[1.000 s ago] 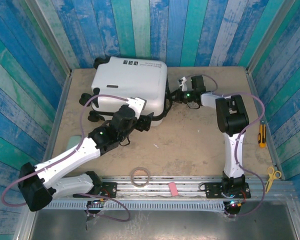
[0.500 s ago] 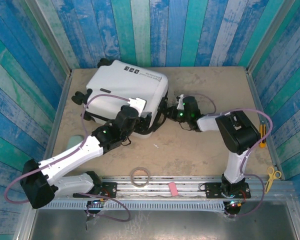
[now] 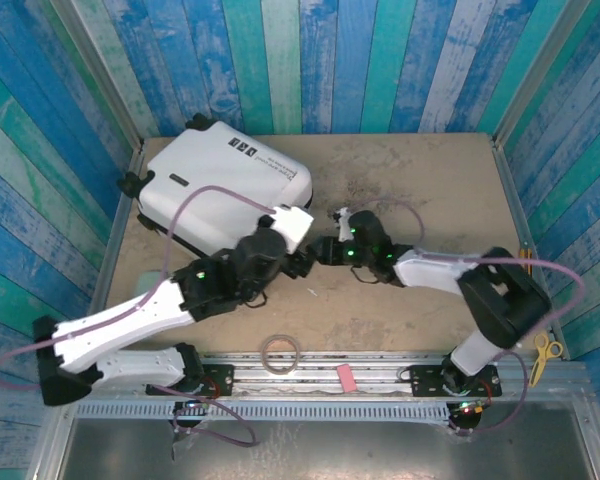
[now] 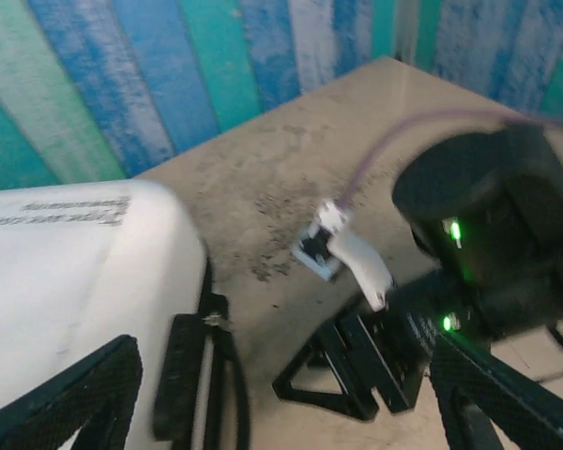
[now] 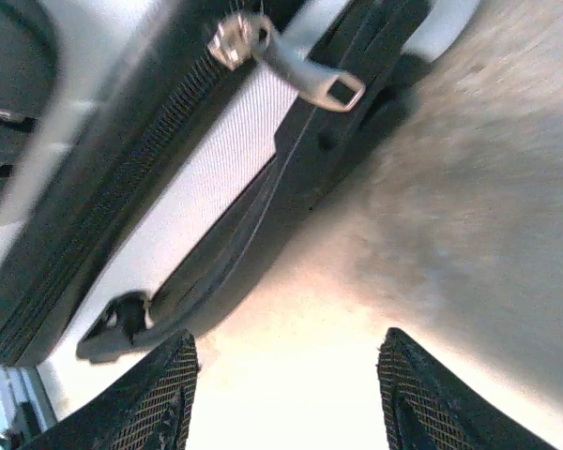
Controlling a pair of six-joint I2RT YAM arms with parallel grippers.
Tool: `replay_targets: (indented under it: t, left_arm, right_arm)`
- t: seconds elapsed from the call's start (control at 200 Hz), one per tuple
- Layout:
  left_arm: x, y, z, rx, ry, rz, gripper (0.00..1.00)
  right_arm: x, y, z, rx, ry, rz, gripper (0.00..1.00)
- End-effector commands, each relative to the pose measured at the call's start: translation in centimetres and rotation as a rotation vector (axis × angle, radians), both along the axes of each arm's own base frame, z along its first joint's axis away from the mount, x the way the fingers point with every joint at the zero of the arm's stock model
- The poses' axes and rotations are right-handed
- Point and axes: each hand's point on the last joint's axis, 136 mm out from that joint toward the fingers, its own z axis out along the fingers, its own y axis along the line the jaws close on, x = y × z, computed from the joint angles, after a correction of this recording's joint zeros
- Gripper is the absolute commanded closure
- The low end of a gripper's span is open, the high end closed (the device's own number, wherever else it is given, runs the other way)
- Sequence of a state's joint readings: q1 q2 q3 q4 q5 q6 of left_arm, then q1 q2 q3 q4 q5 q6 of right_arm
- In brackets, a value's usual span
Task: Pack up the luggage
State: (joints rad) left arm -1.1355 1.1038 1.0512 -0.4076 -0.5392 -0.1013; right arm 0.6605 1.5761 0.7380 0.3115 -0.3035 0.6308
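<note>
Closed luggage (image 3: 220,185) is laid flat on the table (image 3: 430,190).
The left gripper (image 4: 286,352) and the right gripper (image 5: 286,342) are seen released beside it; nothing is grasped.

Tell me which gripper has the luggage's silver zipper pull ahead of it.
The right gripper: its wrist view shows the zipper pull on the luggage beyond its open jaws. The left gripper faces the luggage's white corner instead.

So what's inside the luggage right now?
Nothing inside shows. The luggage lies shut on the table, white shell up; its zipper pull sits on the black zipper band. Any contents are covered.
</note>
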Motion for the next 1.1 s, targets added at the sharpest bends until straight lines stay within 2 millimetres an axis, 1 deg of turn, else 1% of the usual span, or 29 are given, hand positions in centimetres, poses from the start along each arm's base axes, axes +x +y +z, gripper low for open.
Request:
replay_targets:
  t: [0.0, 0.055, 0.1, 0.135, 0.195, 0.275, 0.376, 0.441, 0.526, 0.591, 0.706, 0.856, 1.097]
  left_arm:
    - [-0.8, -1.3, -6.6, 0.259, 0.084, 0.002, 0.16]
    - [-1.0, -2.3, -9.6, 0.332, 0.122, 0.006, 0.17]
    - [-1.0, -2.6, -11.9, 0.379, 0.146, 0.029, 0.17]
    - [-0.8, -2.6, -13.6, 0.413, 0.171, 0.057, 0.17]
    - [-0.4, -2.4, -16.2, 0.483, 0.199, 0.113, 0.16]
    - [0.5, -1.7, -19.0, 0.612, 0.242, 0.19, 0.16]
    - [1.9, -0.7, -21.4, 0.735, 0.286, 0.277, 0.15]
    - [2.6, 0.1, -21.9, 0.749, 0.304, 0.325, 0.16]
    - [3.1, 1.0, -22.4, 0.705, 0.33, 0.352, 0.17]
    - [3.3, 1.8, -22.3, 0.647, 0.339, 0.36, 0.18]
    - [3.7, 3.4, -22.4, 0.527, 0.386, 0.353, 0.19]
    - [4.6, 5.3, -22.3, 0.457, 0.422, 0.361, 0.22]
    - [4.9, 5.5, -20.8, 0.432, 0.376, 0.33, 0.24]
  right_arm:
    - [-0.7, -7.0, -1.0, -0.227, -0.043, 0.0, 0.46]
    - [-0.4, -9.6, -0.3, -0.255, -0.083, -0.028, 0.46]
    - [-0.1, -11.6, 0.3, -0.267, -0.113, -0.054, 0.46]
    - [0.1, -13.0, 0.9, -0.273, -0.147, -0.074, 0.46]
    - [0.3, -14.8, 1.4, -0.293, -0.183, -0.112, 0.45]
    - [0.5, -16.1, 1.8, -0.314, -0.214, -0.121, 0.44]
    - [0.8, -16.5, 1.8, -0.315, -0.207, -0.107, 0.44]
    - [1.0, -16.3, 1.5, -0.301, -0.187, -0.092, 0.43]
    - [1.3, -15.8, 0.9, -0.279, -0.153, -0.066, 0.43]
    - [1.4, -15.5, 0.4, -0.267, -0.127, -0.051, 0.43]
    - [2.0, -14.7, 0.1, -0.239, -0.106, -0.024, 0.43]
    - [2.7, -14.0, 0.0, -0.215, -0.09, 0.002, 0.43]
    - [3.5, -13.6, 0.1, -0.213, -0.097, 0.023, 0.43]
